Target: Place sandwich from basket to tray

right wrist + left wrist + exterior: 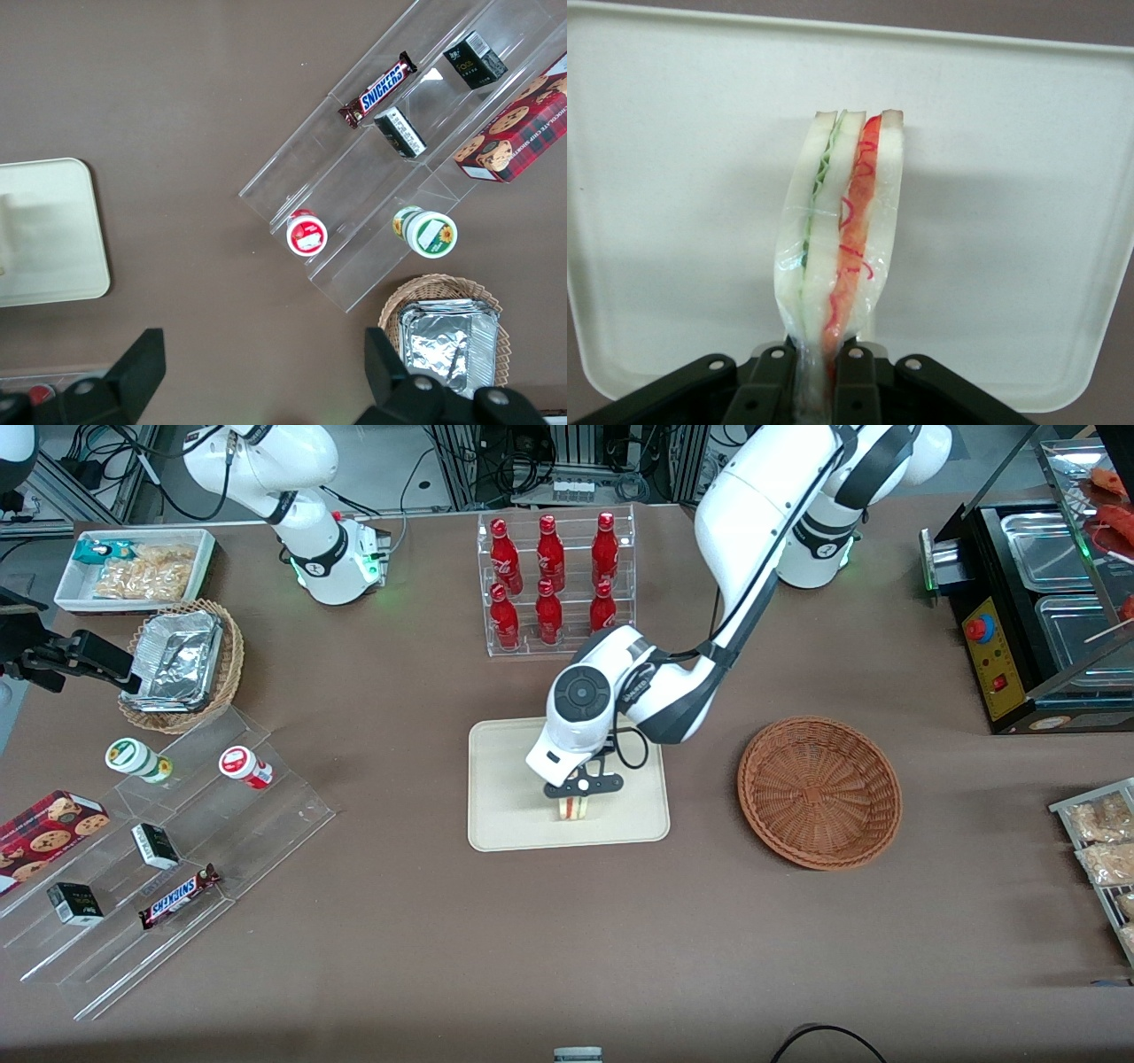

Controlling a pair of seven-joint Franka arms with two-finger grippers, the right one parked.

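My left gripper (pixel 578 790) hangs over the cream-beige tray (pixel 505 815), shut on the sandwich (pixel 573 808), a wrapped wedge with white, green and red layers. The sandwich's lower end sits at or just above the tray's surface, in the part of the tray nearer the front camera. In the left wrist view the black fingers (pixel 762 394) pinch the sandwich (pixel 842 230) at its narrow end, with the tray (pixel 673 177) under it. The reddish-brown wicker basket (pixel 819 790) lies empty beside the tray, toward the working arm's end of the table.
A clear rack of red bottles (pixel 554 583) stands farther from the front camera than the tray. A clear stepped shelf with snacks (pixel 159 868), a tan basket with foil trays (pixel 182 664) and a white snack bin (pixel 137 569) lie toward the parked arm's end. A black food warmer (pixel 1036 611) stands toward the working arm's end.
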